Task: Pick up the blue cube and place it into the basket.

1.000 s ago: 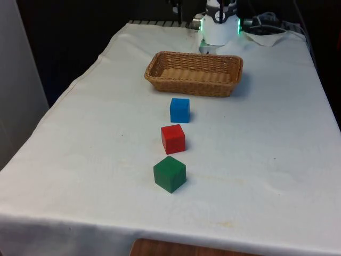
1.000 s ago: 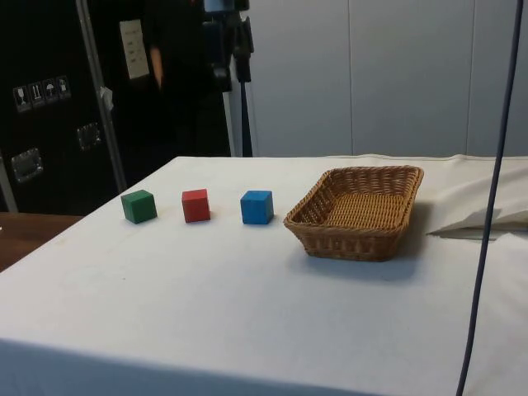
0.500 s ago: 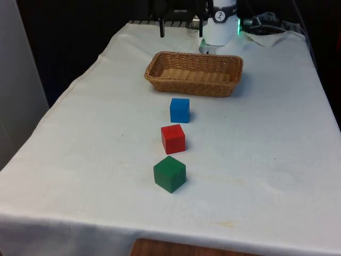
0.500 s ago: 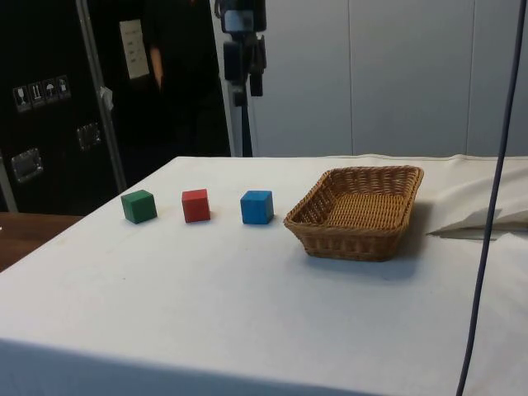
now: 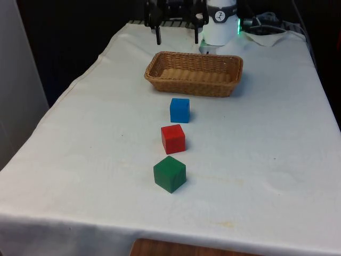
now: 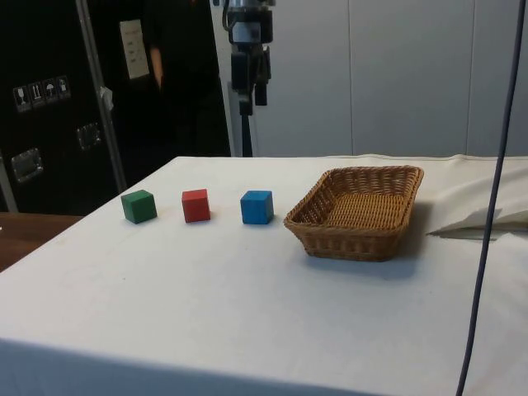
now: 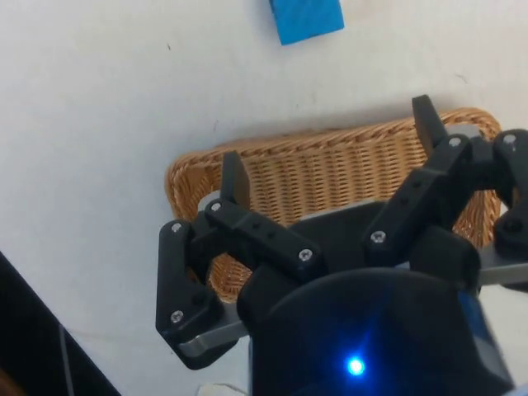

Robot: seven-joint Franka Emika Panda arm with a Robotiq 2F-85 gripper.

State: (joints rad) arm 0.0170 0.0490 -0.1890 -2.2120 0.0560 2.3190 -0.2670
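Gripper (image 5: 177, 38), fingers spread and empty, hangs high over the table, roughly above the blue cube. Blue cube (image 5: 179, 110) sits mid-table; descending off-line risks nudging the red cube (image 5: 173, 138).

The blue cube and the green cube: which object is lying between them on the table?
The red cube sits between the blue cube and the green cube, apart from both, in one row on the cloth; front and side views both show it.

Lab: dark cabinets (image 6: 49, 99), clothed table (image 5: 266, 160)
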